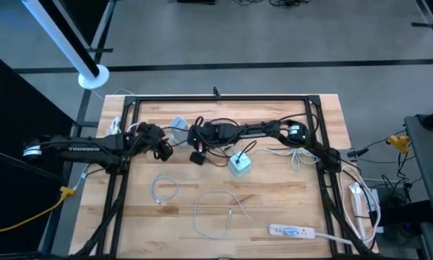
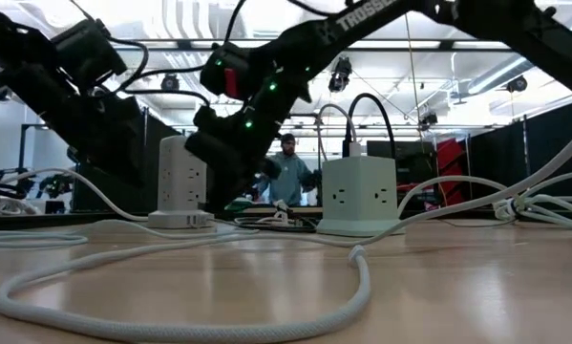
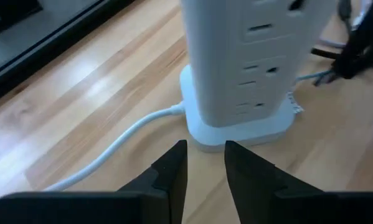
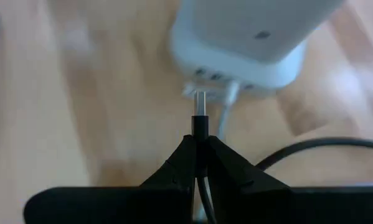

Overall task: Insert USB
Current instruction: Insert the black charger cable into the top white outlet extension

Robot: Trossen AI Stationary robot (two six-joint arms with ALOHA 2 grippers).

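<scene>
One slim black USB plug with a silver metal tip (image 4: 200, 112) is sitting pinched between the pressed-together fingers of the right gripper (image 4: 200, 144), its tip pointing at the base of the white upright power tower (image 4: 248, 37) and hanging just short of the ports there, not yet touching. Left of the tower, the left gripper (image 3: 205, 163) is hovering low over the wooden table (image 3: 80, 93) with its fingers slightly parted and nothing between them, aimed at the tower's base close to where the white cord (image 3: 111, 146) leaves it. Beside the right gripper, a pale green cube-shaped outlet block (image 1: 239, 165) is standing apart. Loose white cables (image 1: 215, 213) and a flat white power strip (image 1: 292, 231) are lying toward the near table edge, leaving bare wood between.
</scene>
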